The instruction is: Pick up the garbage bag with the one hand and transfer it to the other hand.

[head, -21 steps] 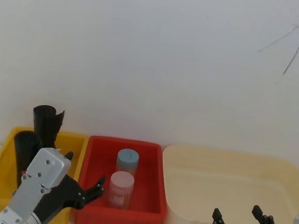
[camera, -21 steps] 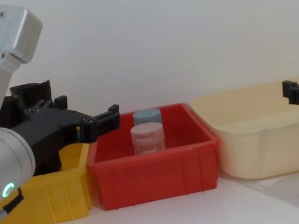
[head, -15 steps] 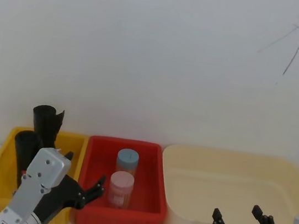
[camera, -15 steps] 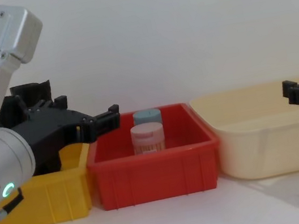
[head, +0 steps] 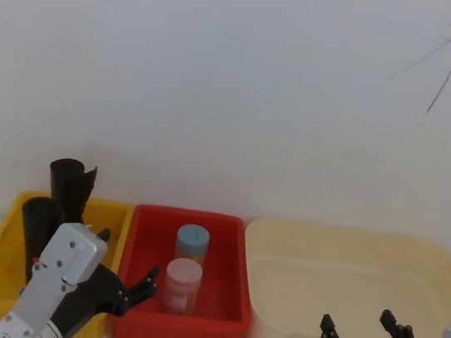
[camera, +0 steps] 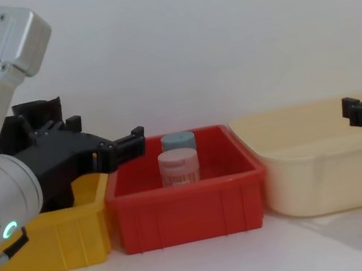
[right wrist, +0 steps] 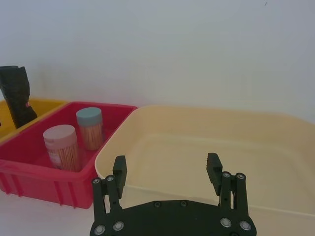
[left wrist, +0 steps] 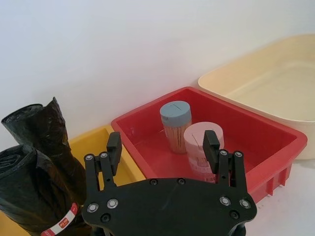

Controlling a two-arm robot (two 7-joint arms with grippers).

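Crinkled cylindrical garbage bag [left wrist: 29, 191] upright in yellow bin [left wrist: 96, 142]; left gripper [left wrist: 162, 139] near.

You've got bright, even, diffuse light; can't tell the source. The wall [head: 238, 78] reads flat white w/ no hot spots. Shadows are soft and faint: pale grey mottling on the table [camera: 338, 241] near your right gripper [right wrist: 166, 162], and mild shade inside the red bin [left wrist: 236, 115] just ahead of your left gripper [left wrist: 162, 140]. The garbage bag [left wrist: 29, 191] beside the left gripper shows a dull sheen on its folds, no hard glare.
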